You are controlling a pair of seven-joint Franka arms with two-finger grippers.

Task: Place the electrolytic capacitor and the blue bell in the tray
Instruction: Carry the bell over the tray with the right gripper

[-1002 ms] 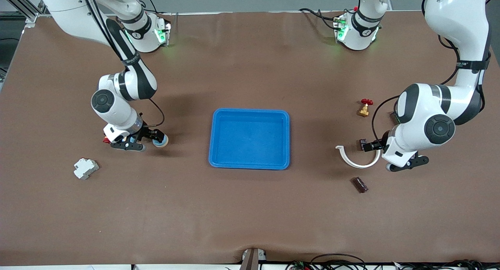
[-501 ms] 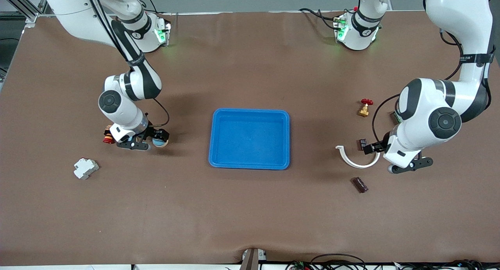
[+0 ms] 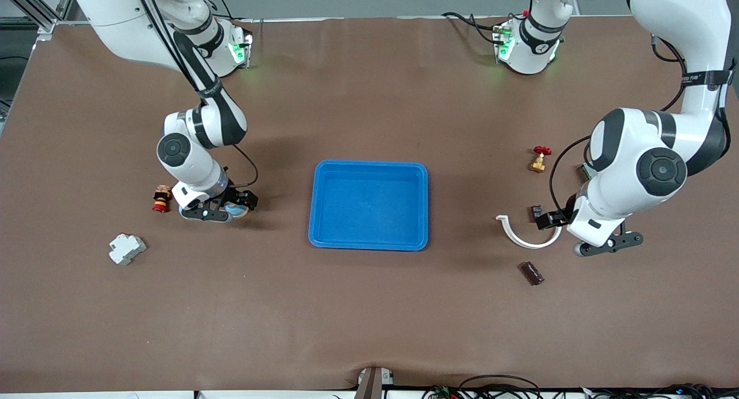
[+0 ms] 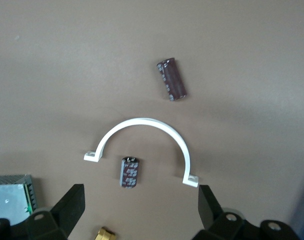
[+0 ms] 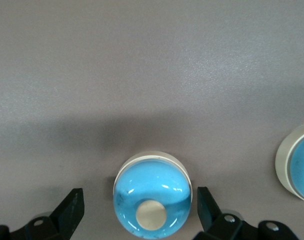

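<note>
I had the right gripper [image 3: 216, 205] low over the blue bell [image 5: 152, 196] toward the right arm's end of the table, its fingers [image 5: 69, 207] spread wide on either side of the dome and not touching it — nothing was grasped. A second blue-and-white round shape [image 5: 297, 162] showed at the edge of the right wrist view; I could not tell what it was. Just beside that gripper stood a small red-and-tan figure [image 3: 161, 198], and nearer the front camera lay a white block [image 3: 126, 248].

The blue tray [image 3: 369, 241] sat mid-table with nothing in it.

The left gripper [image 3: 600, 243] hung with its jaws fully apart over the left arm's end of the table. Below it the wrist camera showed a white curved clamp [image 4: 142, 122] with one electrolytic capacitor [image 4: 130, 171] lying inside its arc, and a second dark capacitor [image 4: 171, 79] outside the arc, nearer the front camera. A brass valve with a red handle [image 3: 540, 158] lay farther from that camera.
</note>
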